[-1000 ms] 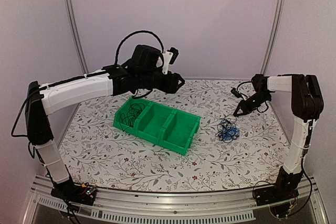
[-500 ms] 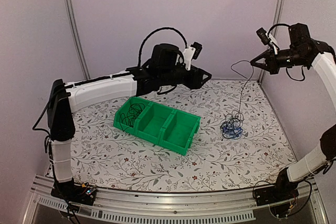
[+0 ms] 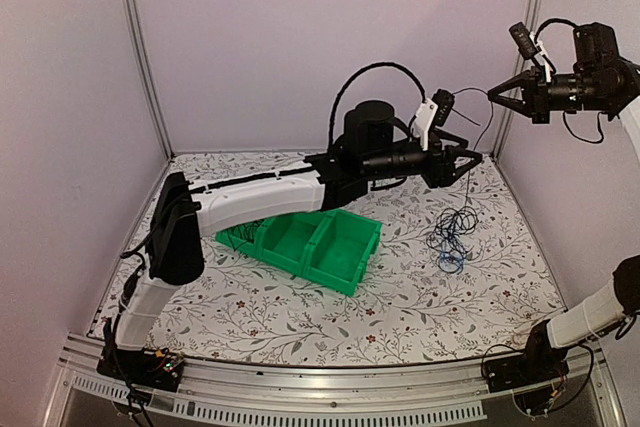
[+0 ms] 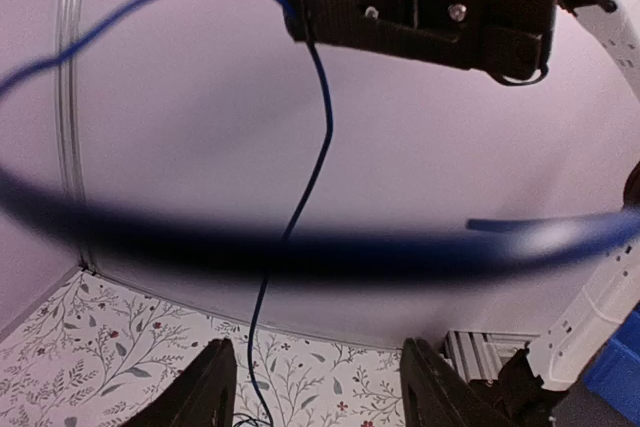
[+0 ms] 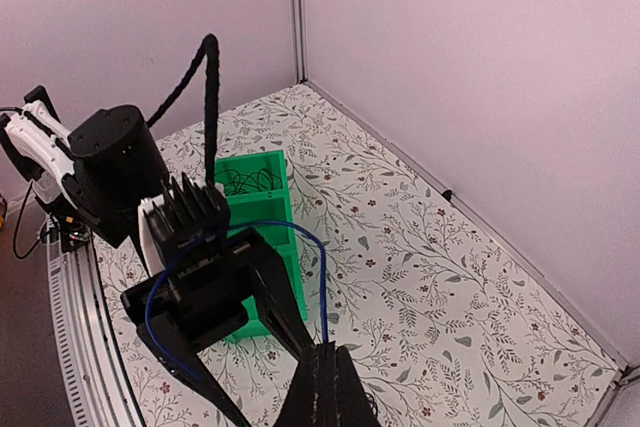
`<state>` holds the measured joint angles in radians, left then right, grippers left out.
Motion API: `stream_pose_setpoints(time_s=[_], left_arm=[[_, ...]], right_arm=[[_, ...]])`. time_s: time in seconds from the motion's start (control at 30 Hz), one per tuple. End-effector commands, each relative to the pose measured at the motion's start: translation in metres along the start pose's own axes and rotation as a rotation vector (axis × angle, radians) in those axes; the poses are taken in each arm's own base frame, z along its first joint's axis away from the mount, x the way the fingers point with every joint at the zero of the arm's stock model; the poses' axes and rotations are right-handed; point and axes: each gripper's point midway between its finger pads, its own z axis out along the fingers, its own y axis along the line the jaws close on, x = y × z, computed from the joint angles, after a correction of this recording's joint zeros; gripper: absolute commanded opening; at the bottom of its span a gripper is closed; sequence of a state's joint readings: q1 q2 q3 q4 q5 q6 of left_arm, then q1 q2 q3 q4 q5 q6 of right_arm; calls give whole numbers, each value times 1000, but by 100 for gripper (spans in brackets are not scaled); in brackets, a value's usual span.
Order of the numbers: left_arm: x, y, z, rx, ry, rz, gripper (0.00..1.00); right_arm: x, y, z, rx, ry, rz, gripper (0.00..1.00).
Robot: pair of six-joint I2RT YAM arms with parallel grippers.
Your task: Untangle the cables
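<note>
My right gripper (image 3: pixel 493 95) is raised high at the right wall and shut on a thin blue cable (image 3: pixel 470 182). The cable hangs down to a tangle of blue and black cables (image 3: pixel 452 238) on the table. In the right wrist view the shut fingertips (image 5: pixel 327 349) pinch the blue cable (image 5: pixel 322 277). My left gripper (image 3: pixel 475 160) reaches far right, open and empty, next to the hanging cable. In the left wrist view its fingers (image 4: pixel 215 387) stand apart, the blue strand (image 4: pixel 300 197) hangs beyond them, and a blurred blue loop (image 4: pixel 300 252) crosses close to the lens.
A green three-compartment bin (image 3: pixel 335 247) sits mid-table, its left end hidden under my left arm. Black cables (image 5: pixel 245 182) lie in one end compartment of the bin (image 5: pixel 262 209). The right wall and corner post (image 3: pixel 530 37) are close to my right gripper.
My right gripper rose from the table with the blue cable, drawing it up from the tangle. My left arm swung right over the bin to the hanging cable.
</note>
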<state>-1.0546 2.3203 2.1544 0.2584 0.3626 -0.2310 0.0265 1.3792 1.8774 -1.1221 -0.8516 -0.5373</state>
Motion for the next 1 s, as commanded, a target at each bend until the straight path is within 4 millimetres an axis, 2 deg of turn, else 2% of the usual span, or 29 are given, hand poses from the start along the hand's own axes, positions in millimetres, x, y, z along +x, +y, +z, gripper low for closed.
stream_pose_setpoints(time_s=[0.0, 0.1, 0.13, 0.17, 0.23, 0.33, 0.53, 0.63, 0.67, 0.7, 0.73, 0.77, 0.8, 0.9, 0.97], left_arm=[[19, -18, 22, 28, -19, -5, 53], [31, -17, 29, 3, -17, -10, 44], [31, -17, 31, 0, -22, -9, 39], [31, -17, 32, -8, -26, -12, 27], [30, -16, 32, -23, -31, -18, 12], [18, -19, 28, -41, -46, -14, 0], [-18, -33, 11, -73, -79, 31, 0], [-28, -41, 6, -80, -67, 49, 0], [-26, -43, 5, -76, -48, 46, 0], [-23, -46, 4, -68, -24, 42, 7], [-13, -46, 3, -67, 17, 32, 22], [-7, -47, 1, -74, 48, 26, 32], [-1, -46, -1, -99, 76, 19, 39], [5, -37, -10, -208, 118, -5, 45], [6, -25, -15, -282, 128, 0, 46]], right_arm=[[-18, 26, -13, -84, -70, 36, 0], [-22, 34, -17, -104, -90, 43, 0], [-22, 38, -19, -109, -95, 41, 0], [-21, 41, -21, -112, -96, 41, 0], [-19, 44, -22, -110, -95, 36, 0], [-10, 43, -20, -97, -87, 33, 0], [6, 38, -12, -75, -84, 46, 0], [14, 34, -8, -59, -77, 39, 0], [15, 36, -8, -68, -80, 32, 0], [15, 38, -8, -77, -87, 20, 0], [14, 41, -9, -85, -94, 6, 0], [12, 41, -9, -85, -103, -6, 0], [9, 43, -12, -84, -116, -9, 0], [-5, 51, -18, -112, -159, -7, 0], [-3, 53, -17, -127, -170, -18, 0]])
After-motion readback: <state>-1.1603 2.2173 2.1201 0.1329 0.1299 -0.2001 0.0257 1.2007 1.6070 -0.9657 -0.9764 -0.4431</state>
